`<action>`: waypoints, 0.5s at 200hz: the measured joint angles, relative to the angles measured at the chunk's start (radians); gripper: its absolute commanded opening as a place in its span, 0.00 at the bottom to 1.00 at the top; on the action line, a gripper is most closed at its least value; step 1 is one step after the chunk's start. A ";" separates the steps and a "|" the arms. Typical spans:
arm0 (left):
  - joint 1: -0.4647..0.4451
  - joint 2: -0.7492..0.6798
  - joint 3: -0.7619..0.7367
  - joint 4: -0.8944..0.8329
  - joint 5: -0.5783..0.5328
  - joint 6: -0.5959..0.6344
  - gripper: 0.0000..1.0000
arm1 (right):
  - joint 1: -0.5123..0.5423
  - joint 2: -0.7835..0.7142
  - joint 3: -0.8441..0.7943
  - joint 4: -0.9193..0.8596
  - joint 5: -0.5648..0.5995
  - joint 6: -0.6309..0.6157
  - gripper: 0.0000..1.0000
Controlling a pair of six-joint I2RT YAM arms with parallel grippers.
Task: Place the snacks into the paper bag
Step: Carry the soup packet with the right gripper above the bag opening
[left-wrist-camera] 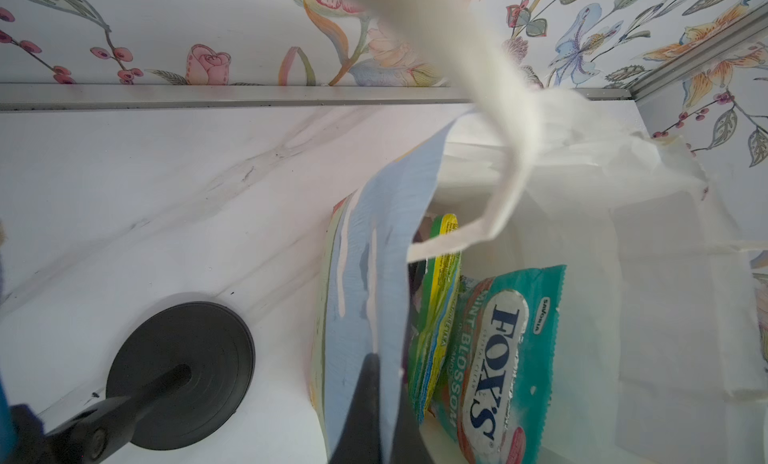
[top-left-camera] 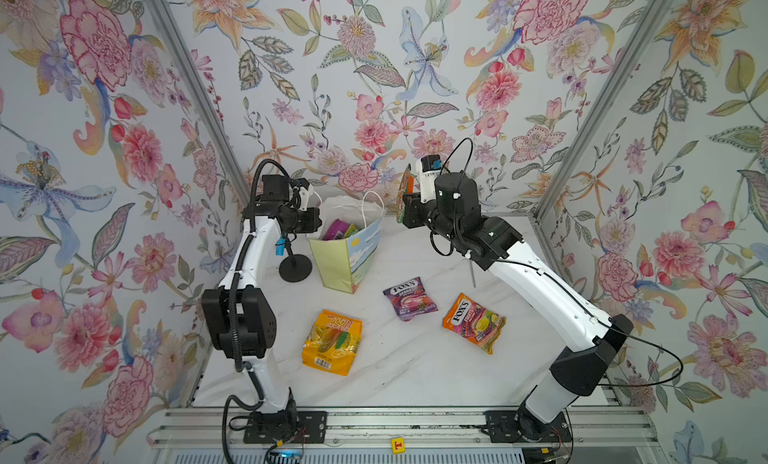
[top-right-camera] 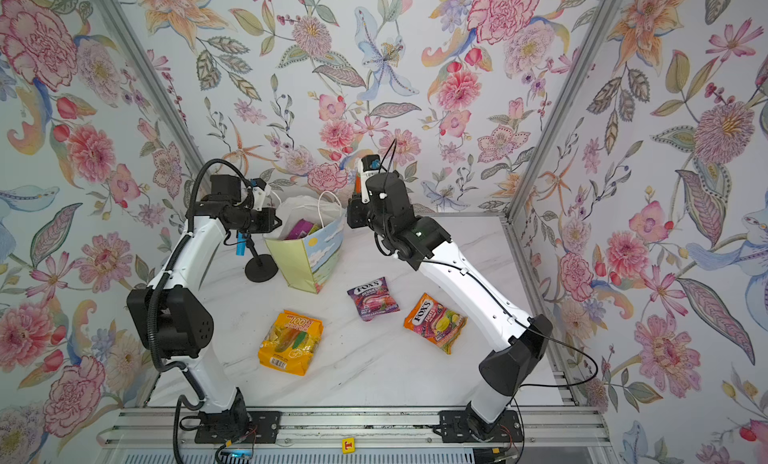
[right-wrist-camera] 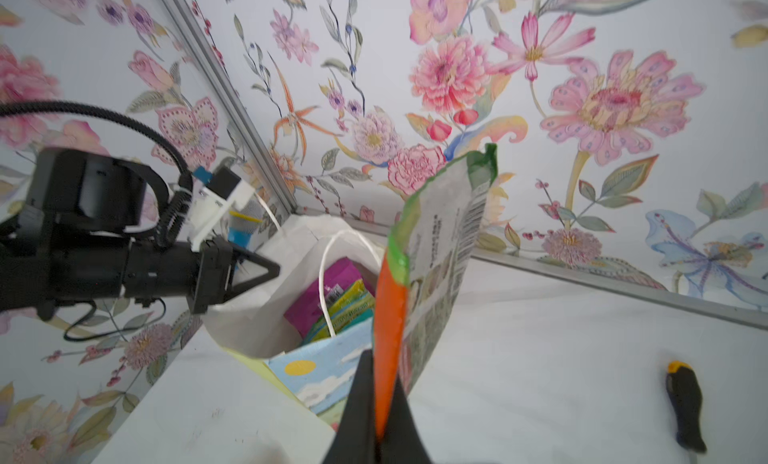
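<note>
Nearest the front edge, three snacks are seen lying flat on the white marbled tabletop [top-left-camera: 415, 374]: a glossy yellow-orange "100" packet [top-left-camera: 332, 343], an orange FOX'S packet [top-left-camera: 473, 322] and, slightly farther in, a purple FOX'S packet [top-left-camera: 409, 298]. Behind them stands the small paper bag with the painted sky front [top-left-camera: 338, 262]. A teal FOX'S packet [left-wrist-camera: 498, 358], a green packet [left-wrist-camera: 436, 299] and a magenta packet [right-wrist-camera: 332, 291] are already lodged inside it.

The bag's left rim is pinched between the closed fingers of the left gripper [right-wrist-camera: 270, 270]. A tall green-orange packet [right-wrist-camera: 440, 241] is clamped by its lower edge in the right gripper [right-wrist-camera: 382, 399] and held upright just beside the mouth, not over it.

On the way across, the packet could be snagged on the white cord handle [right-wrist-camera: 326, 274] or on the rim. The light bag, held at one side only, could then be tipped. If it were released too soon, the packet would be dropped outside.

The left arm is folded, with its wrist slanted down toward the bag. The right arm is stretched forward, with its wrist raised.
</note>
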 measured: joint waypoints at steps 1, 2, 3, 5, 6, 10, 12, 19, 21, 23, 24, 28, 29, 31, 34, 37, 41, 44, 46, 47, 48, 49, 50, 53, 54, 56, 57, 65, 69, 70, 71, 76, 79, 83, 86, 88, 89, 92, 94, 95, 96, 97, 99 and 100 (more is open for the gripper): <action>0.000 0.000 0.000 0.000 0.000 0.000 0.03 | -0.001 0.004 0.008 0.001 0.000 0.000 0.00; 0.000 0.000 0.000 0.000 0.000 0.000 0.03 | -0.001 0.006 0.011 0.001 -0.002 0.000 0.00; 0.000 0.000 0.000 0.000 0.000 0.000 0.03 | -0.002 0.011 0.020 0.001 -0.005 0.000 0.00; 0.000 0.000 0.000 0.000 0.000 0.000 0.03 | -0.003 0.019 0.032 0.000 -0.007 -0.002 0.00; 0.000 0.000 0.000 0.000 0.000 0.000 0.03 | -0.003 0.021 0.036 0.000 -0.008 -0.003 0.00; 0.000 0.000 0.000 0.000 0.000 0.000 0.03 | -0.004 0.035 0.059 0.002 -0.015 -0.004 0.00; 0.000 0.000 0.000 0.000 0.000 0.000 0.03 | -0.004 0.042 0.071 0.000 -0.018 -0.005 0.00; 0.000 0.000 0.000 0.000 0.000 0.000 0.03 | -0.006 0.068 0.109 0.001 -0.030 -0.007 0.00; 0.000 0.000 0.000 0.000 0.000 0.000 0.03 | -0.007 0.076 0.120 0.002 -0.031 -0.008 0.00; 0.000 0.000 0.000 0.000 0.000 0.000 0.03 | -0.008 0.085 0.132 0.001 -0.037 -0.008 0.00; 0.000 0.000 0.000 0.000 0.000 0.000 0.03 | -0.008 0.088 0.136 0.000 -0.039 -0.008 0.00; 0.000 0.000 0.000 0.000 0.000 0.000 0.03 | -0.010 0.105 0.159 0.000 -0.046 -0.008 0.00; 0.000 0.000 0.000 0.000 0.000 0.000 0.03 | -0.010 0.110 0.166 0.002 -0.051 -0.009 0.00; 0.000 0.000 0.000 0.000 0.000 0.000 0.03 | -0.011 0.120 0.179 0.000 -0.057 -0.010 0.00; 0.000 0.000 0.000 0.000 0.000 0.000 0.03 | -0.011 0.132 0.195 0.000 -0.063 -0.011 0.00; 0.000 0.000 0.000 0.000 0.000 0.000 0.03 | -0.011 0.144 0.210 0.000 -0.072 -0.011 0.00; 0.000 0.000 0.000 0.000 0.000 0.000 0.03 | -0.012 0.166 0.239 -0.004 -0.083 -0.011 0.00; 0.000 0.000 0.000 0.000 0.000 0.000 0.03 | -0.012 0.181 0.256 -0.004 -0.092 -0.011 0.00; 0.000 0.000 0.000 0.000 0.000 0.000 0.03 | -0.012 0.191 0.270 -0.008 -0.097 -0.011 0.00; 0.000 0.000 0.000 0.000 0.000 0.000 0.03 | -0.013 0.194 0.274 -0.007 -0.098 -0.011 0.00; 0.000 0.000 0.000 0.000 0.000 0.000 0.03 | -0.013 0.200 0.282 -0.008 -0.102 -0.011 0.00; 0.000 0.000 0.000 0.000 0.000 0.000 0.03 | -0.013 0.204 0.286 -0.008 -0.105 -0.011 0.00; 0.000 0.000 0.000 0.000 0.000 0.000 0.03 | -0.013 0.208 0.291 -0.008 -0.107 -0.011 0.00; 0.000 0.000 0.000 0.000 0.000 0.000 0.03 | -0.013 0.226 0.315 -0.011 -0.116 -0.011 0.00; 0.000 0.000 0.000 0.000 0.000 0.000 0.03 | -0.013 0.229 0.319 -0.011 -0.118 -0.011 0.00; 0.000 0.000 0.000 0.000 0.000 0.000 0.03 | -0.013 0.240 0.331 -0.011 -0.126 -0.010 0.00; 0.000 0.000 0.000 0.000 0.000 0.000 0.03 | -0.013 0.243 0.335 -0.011 -0.127 -0.010 0.00; 0.000 0.000 0.000 0.000 0.000 0.000 0.03 | -0.013 0.282 0.381 -0.017 -0.152 -0.006 0.00; 0.001 0.000 0.000 0.000 0.000 0.000 0.03 | -0.013 0.297 0.399 -0.019 -0.162 -0.005 0.00; 0.001 0.000 0.000 0.000 0.000 0.000 0.03 | -0.013 0.303 0.405 -0.019 -0.166 -0.003 0.00; 0.001 0.000 0.000 0.000 0.000 0.000 0.03 | -0.013 0.306 0.408 -0.020 -0.169 -0.003 0.00; 0.001 0.000 0.000 0.000 0.000 0.000 0.03 | -0.013 0.324 0.428 -0.023 -0.183 0.001 0.00; 0.001 0.000 0.000 0.000 0.000 0.000 0.03 | -0.013 0.335 0.439 -0.026 -0.192 0.005 0.00; 0.001 0.000 0.000 0.000 0.000 0.000 0.03 | -0.013 0.349 0.454 -0.030 -0.204 0.009 0.00; 0.001 0.000 0.000 0.000 0.000 0.000 0.03 | -0.013 0.357 0.463 -0.032 -0.213 0.014 0.00; 0.001 0.000 0.000 0.000 0.000 0.000 0.03 | -0.013 0.363 0.468 -0.032 -0.217 0.016 0.00; 0.001 0.000 0.000 0.000 0.000 0.000 0.03 | -0.013 0.364 0.469 -0.032 -0.219 0.016 0.00; 0.001 0.000 0.000 0.000 0.000 0.000 0.03 | -0.013 0.373 0.477 -0.034 -0.228 0.020 0.00; 0.001 0.000 0.000 0.000 0.000 0.000 0.03 | -0.013 0.378 0.481 -0.035 -0.233 0.024 0.00; 0.001 0.000 0.000 0.000 0.000 0.000 0.03 | -0.013 0.379 0.481 -0.035 -0.235 0.024 0.00; 0.001 0.000 0.000 0.000 0.000 0.000 0.03 | -0.013 0.380 0.482 -0.035 -0.237 0.024 0.00; 0.001 0.000 0.000 0.000 0.000 0.000 0.03 | -0.012 0.382 0.483 -0.035 -0.240 0.024 0.00; 0.001 0.000 0.000 0.000 0.000 0.000 0.03 | -0.012 0.386 0.485 -0.037 -0.245 0.027 0.00; 0.001 0.000 0.000 0.000 0.000 0.000 0.03 | -0.012 0.388 0.486 -0.038 -0.246 0.029 0.00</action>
